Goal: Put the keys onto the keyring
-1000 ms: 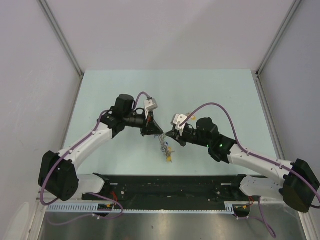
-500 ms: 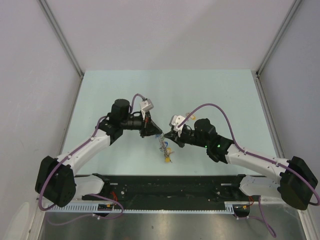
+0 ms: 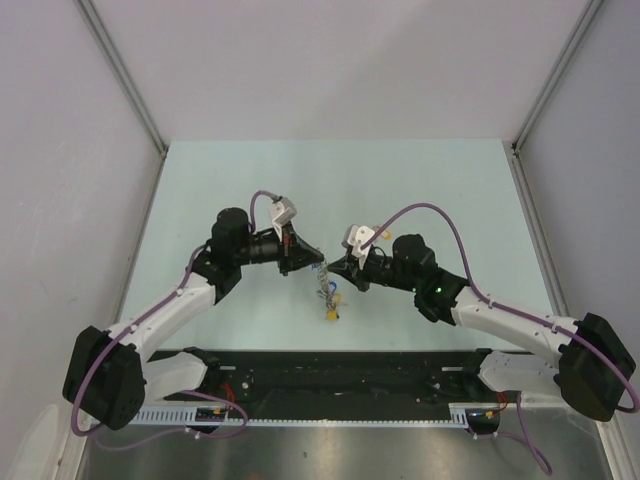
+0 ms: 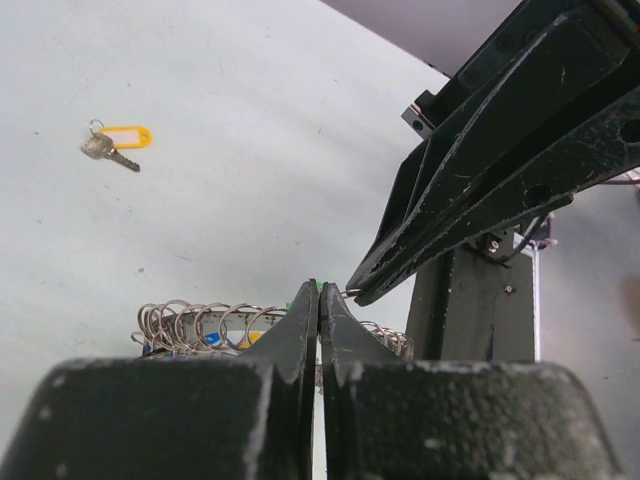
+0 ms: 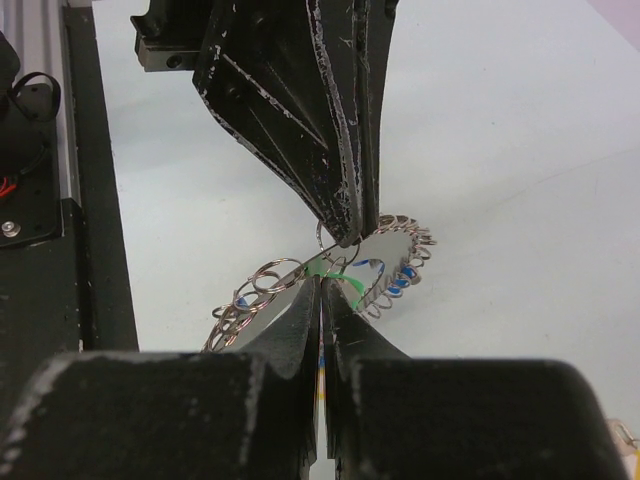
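Both hands (image 4: 319, 300) (image 5: 321, 292) (jaws closed) pinch the keyring (image 4: 190, 322).

Pale green tabletop (image 3: 400, 180), plain grey-white walls (image 3: 340, 60), metal corner posts (image 3: 123, 75), black rail (image 3: 340, 372) along near edge

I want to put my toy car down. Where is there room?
The table is bare from the arms to its far edge, and outside each arm. Crowded in the middle, where left fingers and right fingers meet at the keyring.
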Robot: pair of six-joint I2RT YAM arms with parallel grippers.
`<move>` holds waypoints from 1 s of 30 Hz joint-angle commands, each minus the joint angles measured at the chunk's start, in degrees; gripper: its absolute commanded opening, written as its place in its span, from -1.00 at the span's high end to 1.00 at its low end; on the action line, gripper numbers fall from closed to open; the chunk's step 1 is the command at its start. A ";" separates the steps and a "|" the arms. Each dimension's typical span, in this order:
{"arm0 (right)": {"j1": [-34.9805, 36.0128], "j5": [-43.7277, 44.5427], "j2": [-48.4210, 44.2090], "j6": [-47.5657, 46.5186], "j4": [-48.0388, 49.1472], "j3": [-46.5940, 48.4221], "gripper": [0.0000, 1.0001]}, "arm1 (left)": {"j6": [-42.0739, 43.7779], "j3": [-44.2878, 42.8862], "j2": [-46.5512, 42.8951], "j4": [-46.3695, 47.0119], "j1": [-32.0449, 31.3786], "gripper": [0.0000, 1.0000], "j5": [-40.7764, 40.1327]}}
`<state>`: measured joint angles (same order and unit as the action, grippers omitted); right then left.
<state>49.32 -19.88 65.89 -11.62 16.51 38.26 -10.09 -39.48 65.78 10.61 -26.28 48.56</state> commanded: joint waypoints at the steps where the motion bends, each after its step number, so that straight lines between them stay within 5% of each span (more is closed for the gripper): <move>1: 0.51 -4.73 0.73 1.69 2.03 -0.47 1.00 | -3.18 1.16 -3.20 11.88 0.53 0.99 -3.11; 20: -1.86 -7.11 0.73 7.83 9.50 -1.17 1.00 | -7.31 7.49 -5.40 23.57 -3.60 0.99 -9.97; 27: -1.77 -4.03 0.47 5.03 6.69 -1.17 1.00 | -6.18 6.27 -4.87 21.30 -3.95 1.00 -9.53; 30: -1.86 -3.06 -0.32 2.93 4.85 -1.17 1.00 | -4.07 4.42 -3.99 17.26 -3.86 0.83 -8.92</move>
<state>47.40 -23.77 66.83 -6.15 21.45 37.17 -16.27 -31.70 62.19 27.57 -29.89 40.16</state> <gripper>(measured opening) 0.008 0.042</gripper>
